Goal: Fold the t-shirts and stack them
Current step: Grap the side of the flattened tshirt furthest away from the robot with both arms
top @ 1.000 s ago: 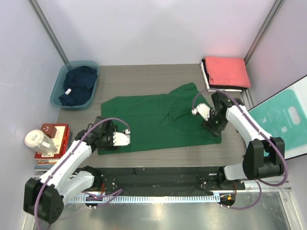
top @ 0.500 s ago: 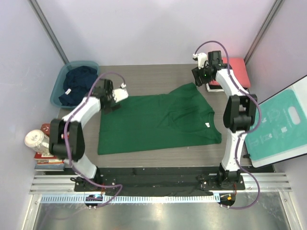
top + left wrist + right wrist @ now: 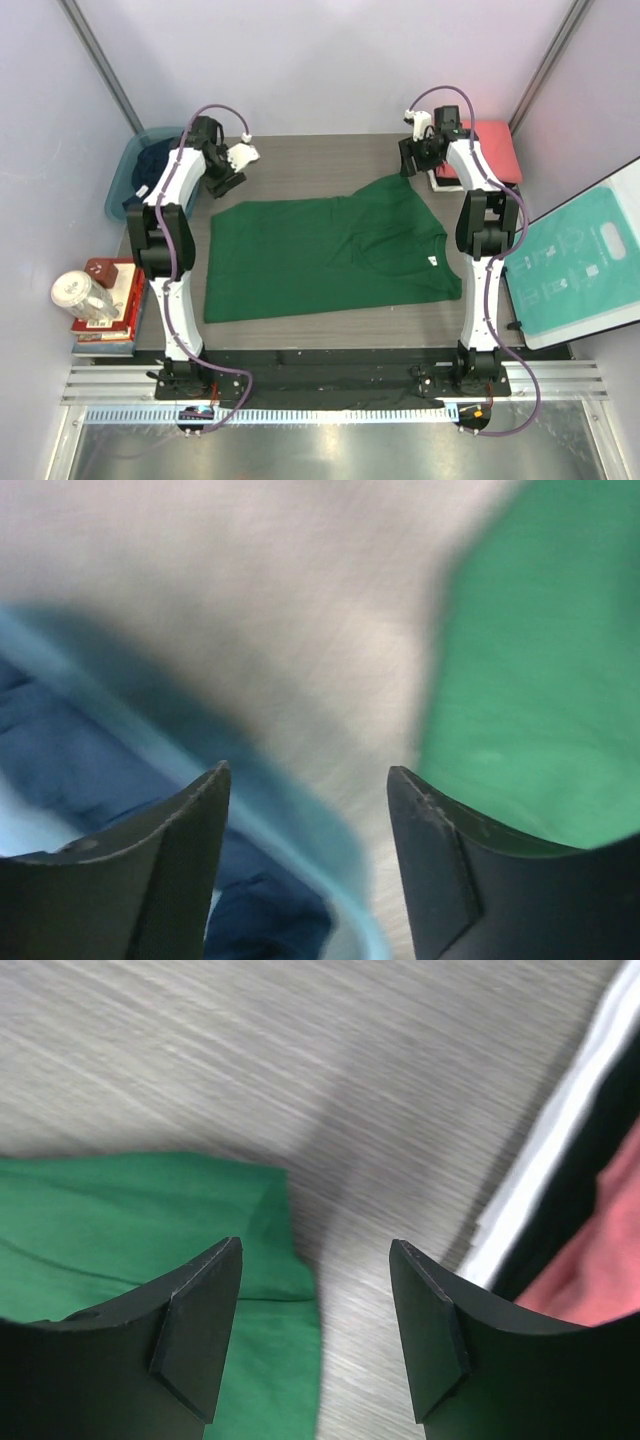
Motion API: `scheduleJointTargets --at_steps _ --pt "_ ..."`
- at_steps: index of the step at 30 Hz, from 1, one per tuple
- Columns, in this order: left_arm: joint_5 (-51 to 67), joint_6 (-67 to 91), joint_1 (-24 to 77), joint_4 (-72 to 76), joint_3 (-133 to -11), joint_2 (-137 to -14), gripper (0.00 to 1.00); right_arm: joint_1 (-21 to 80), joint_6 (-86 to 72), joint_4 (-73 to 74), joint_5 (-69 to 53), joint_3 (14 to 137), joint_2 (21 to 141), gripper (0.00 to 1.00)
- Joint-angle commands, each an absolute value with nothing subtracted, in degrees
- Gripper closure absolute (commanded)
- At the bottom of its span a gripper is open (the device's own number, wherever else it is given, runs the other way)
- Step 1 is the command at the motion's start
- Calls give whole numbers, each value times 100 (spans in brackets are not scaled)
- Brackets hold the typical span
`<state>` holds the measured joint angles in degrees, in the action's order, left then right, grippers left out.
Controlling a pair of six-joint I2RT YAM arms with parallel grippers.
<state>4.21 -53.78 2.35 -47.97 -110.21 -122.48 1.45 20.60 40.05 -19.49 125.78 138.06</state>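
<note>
The dark green t-shirt (image 3: pixel 330 255) lies spread flat on the table, one sleeve pointing to the far right. My left gripper (image 3: pixel 230 168) is open and empty, above bare table between the shirt's far left corner (image 3: pixel 540 670) and the tub holding the navy t-shirt (image 3: pixel 60 750). My right gripper (image 3: pixel 412 158) is open and empty, above the table just past the green sleeve tip (image 3: pixel 150 1220). The folded stack lies to its right: coral-red (image 3: pixel 490 145) on top, with black (image 3: pixel 590 1150) and white (image 3: pixel 540 1180) edges below. Both grippers' own points in the wrist views are the left gripper (image 3: pixel 307 771) and the right gripper (image 3: pixel 316 1244).
The teal tub (image 3: pixel 122 190) stands at the far left corner; its rim (image 3: pixel 290 810) is close under my left fingers. A teal-and-white board (image 3: pixel 575 270) leans at the right. Books and a jar (image 3: pixel 95 295) sit at the left edge.
Both arms have swung from the shirt's near part out to its far corners. The shirt lies where it was, and both grippers are off it.
</note>
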Motion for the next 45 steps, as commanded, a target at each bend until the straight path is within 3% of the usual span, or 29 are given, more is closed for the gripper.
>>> scheduleJointTargets --at_steps 1,7,18,33,39,42,43,44,45 --pt "1493 -5747 255 -6503 -11434 -12593 39 167 2056 4306 -2241 12850 13781 34" --pt "1854 -5607 194 -7136 -12058 -13253 41 158 2092 4465 -2206 12929 13694 34" --pt "1608 -5599 123 -6566 -11883 -13482 51 158 2162 4658 -2145 12999 13781 36" --pt "1398 -5502 18 -6284 -12102 -13755 51 184 2092 4649 -2215 13149 13913 36" --pt "1406 -5546 18 -6442 -12190 -13913 63 185 2118 4649 -2232 13104 13869 37" --pt "1380 -5546 18 -6469 -12173 -13904 76 185 2101 4658 -2276 13096 13878 37" --pt "1371 -5537 18 -6460 -12173 -13896 93 176 2083 4676 -2372 13096 13887 37" --pt "1371 -5511 18 -6460 -12155 -13878 100 176 2066 4711 -2425 13087 13904 37" --pt "1380 -5493 18 -6443 -12120 -13817 100 176 2031 4720 -2495 13078 13904 37"
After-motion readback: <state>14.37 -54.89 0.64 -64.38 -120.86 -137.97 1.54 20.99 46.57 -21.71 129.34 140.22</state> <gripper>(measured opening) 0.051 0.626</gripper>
